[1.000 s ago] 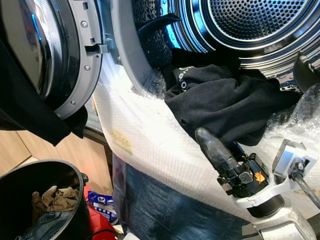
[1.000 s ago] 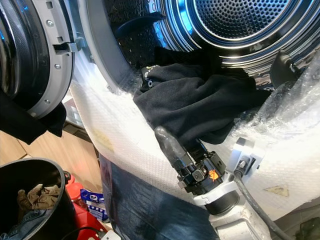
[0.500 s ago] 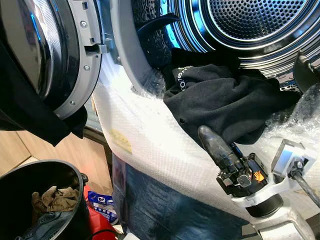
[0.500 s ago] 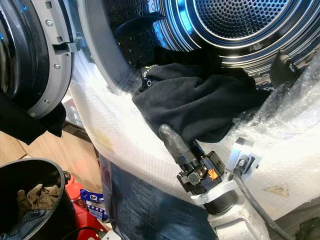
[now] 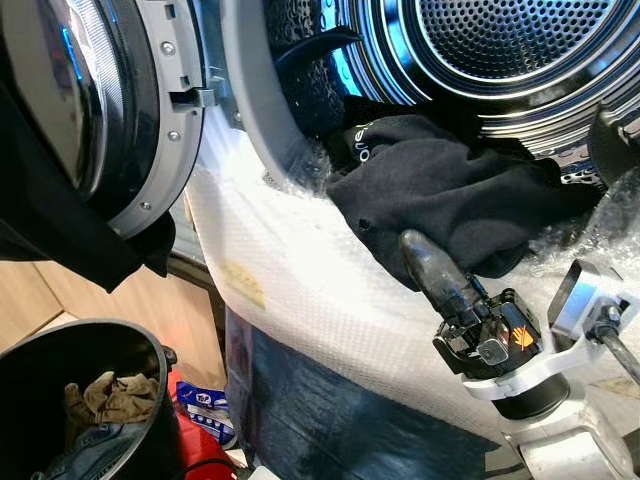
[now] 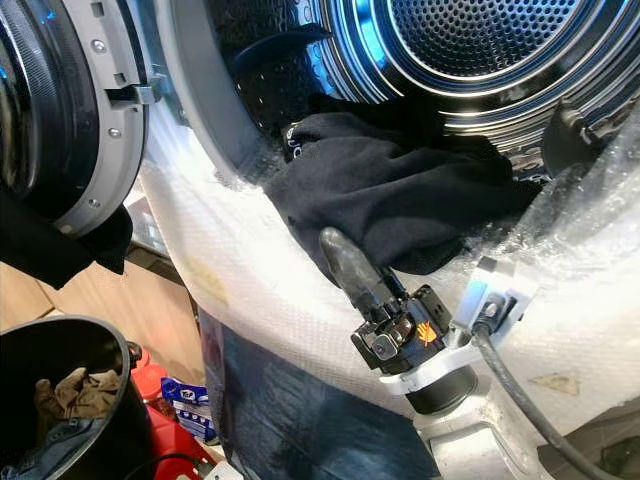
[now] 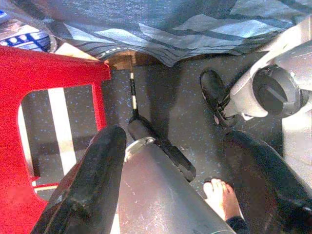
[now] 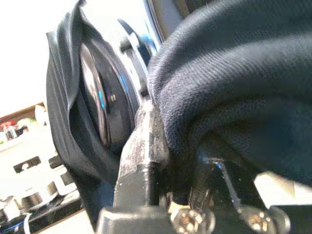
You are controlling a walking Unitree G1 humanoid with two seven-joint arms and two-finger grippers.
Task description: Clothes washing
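Far left, door: washer door (image 5: 110,110) swung open, top and left edge cut off; dark cloth (image 5: 60,230) hangs over its lower rim, kind of garment not readable.
Lower left, bin: black bucket (image 5: 150,365) cut by the frame edge; tan rag (image 5: 108,398) and a bluish item inside, mostly hidden.
Beside bin: red stool (image 7: 29,73), only a sliver in the eye views; blue-white packet (image 5: 205,405) behind it, print unreadable.
Left gripper: left gripper (image 7: 185,161) hangs low over dark speckled floor (image 7: 165,107), fingers spread wide apart, nothing between them; a person's bare foot (image 7: 222,195) near it, cut off by the frame edge.
Centre, front panel: washer front wrapped in white bubble wrap (image 5: 300,280); a blue-grey plaid sheet (image 5: 330,420) hangs below it, its lower edge out of frame.
Centre-right, task item: black garment (image 5: 450,195) lies across the drum opening lip, part inside, part draped out over the wrap; white print near its upper left edge, too small to read.
Drum: perforated steel drum (image 5: 500,40), blue reflections, upper part cut off.
Right gripper: right gripper (image 5: 425,262) at the garment's lower edge; one finger (image 5: 430,270) visible, the other buried in fabric; wrist view shows cloth bunched between the fingers, so clamped on the black garment.
Far right: bubble wrap edge blown out, detail lost.
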